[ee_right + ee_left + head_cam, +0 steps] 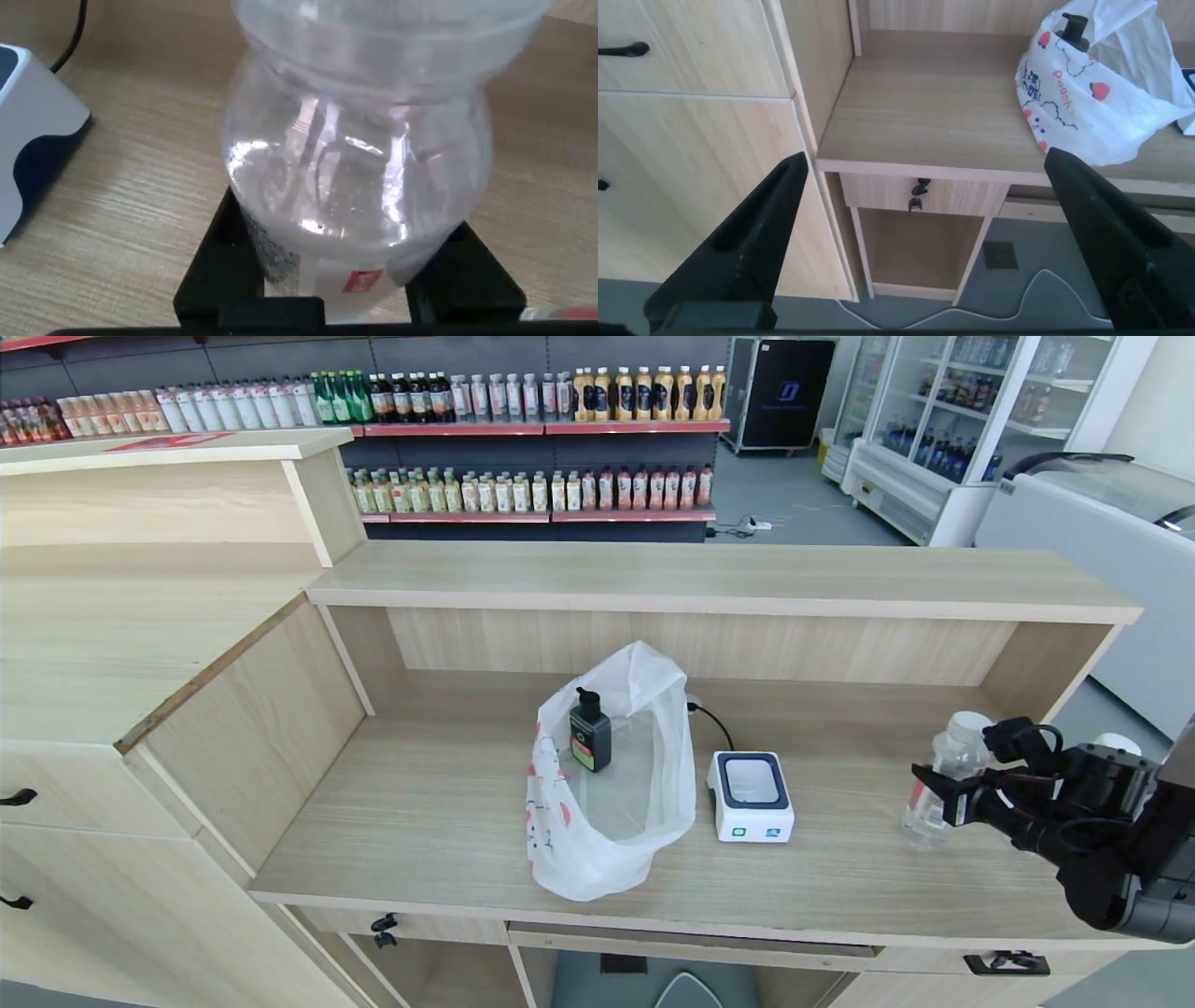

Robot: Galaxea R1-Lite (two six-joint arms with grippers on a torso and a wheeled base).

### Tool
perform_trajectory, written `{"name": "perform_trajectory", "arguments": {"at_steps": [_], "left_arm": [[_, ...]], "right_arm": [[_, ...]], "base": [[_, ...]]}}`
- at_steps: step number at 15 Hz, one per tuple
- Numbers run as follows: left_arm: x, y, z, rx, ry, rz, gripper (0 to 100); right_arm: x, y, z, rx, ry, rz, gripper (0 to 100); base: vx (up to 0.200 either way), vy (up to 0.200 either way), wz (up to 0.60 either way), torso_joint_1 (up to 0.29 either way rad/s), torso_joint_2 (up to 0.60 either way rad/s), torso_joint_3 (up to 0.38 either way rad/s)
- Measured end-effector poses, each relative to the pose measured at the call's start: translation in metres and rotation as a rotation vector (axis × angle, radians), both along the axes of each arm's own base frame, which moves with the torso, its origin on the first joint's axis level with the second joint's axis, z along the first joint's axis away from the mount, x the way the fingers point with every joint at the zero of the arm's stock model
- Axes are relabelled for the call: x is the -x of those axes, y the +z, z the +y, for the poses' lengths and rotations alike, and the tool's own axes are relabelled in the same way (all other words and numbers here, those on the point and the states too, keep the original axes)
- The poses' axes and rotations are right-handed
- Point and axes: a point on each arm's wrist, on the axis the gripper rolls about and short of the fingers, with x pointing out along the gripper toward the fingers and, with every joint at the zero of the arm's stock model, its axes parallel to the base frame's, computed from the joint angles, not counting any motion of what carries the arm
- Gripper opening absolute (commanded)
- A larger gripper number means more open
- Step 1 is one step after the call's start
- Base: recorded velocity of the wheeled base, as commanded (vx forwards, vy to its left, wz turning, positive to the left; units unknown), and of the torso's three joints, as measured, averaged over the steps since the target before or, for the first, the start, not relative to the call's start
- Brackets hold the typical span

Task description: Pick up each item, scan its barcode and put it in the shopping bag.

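You are at the pick-up step: your right claw sits around the water bottle on the worktop, right of frame. It grips the bottle. Next, I think, bring the barcode over the scanner.

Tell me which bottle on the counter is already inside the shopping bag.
The dark pump bottle, standing in the shopping bag. The clear bottle is outside it, by the right gripper.

The shopping bag is sitting on the counter, holding a pump bottle. The scanner is sitting just right of it. Farther right, my right gripper is sitting around the water bottle.
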Motion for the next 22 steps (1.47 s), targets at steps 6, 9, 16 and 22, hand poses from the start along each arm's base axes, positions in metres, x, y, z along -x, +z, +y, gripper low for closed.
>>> {"name": "perform_trajectory", "arguments": {"at_steps": [6, 9, 16, 22], "left_arm": [[0.000, 0.000, 0.000, 0.000, 0.000, 0.000, 100], [0.000, 0.000, 0.000, 0.000, 0.000, 0.000, 100], [0.000, 0.000, 0.000, 0.000, 0.000, 0.000, 100], [0.000, 0.000, 0.000, 0.000, 0.000, 0.000, 100]], "right_arm": [[0.000, -0.001, 0.001, -0.016, -0.034, 0.021, 0], [0.003, 0.006, 0.009, -0.093, -0.024, 0.054, 0], [0.040, 0.124, 0.063, -0.369, 0.266, 0.284, 0], [0.126, 0.248, 0.130, -0.362, 0.512, 0.292, 0]], "base": [[0.000, 0.000, 0.00, 0.000, 0.00, 0.000], [0.000, 0.000, 0.00, 0.000, 0.00, 0.000], [0.000, 0.000, 0.00, 0.000, 0.00, 0.000], [0.000, 0.000, 0.00, 0.000, 0.00, 0.000]]}}
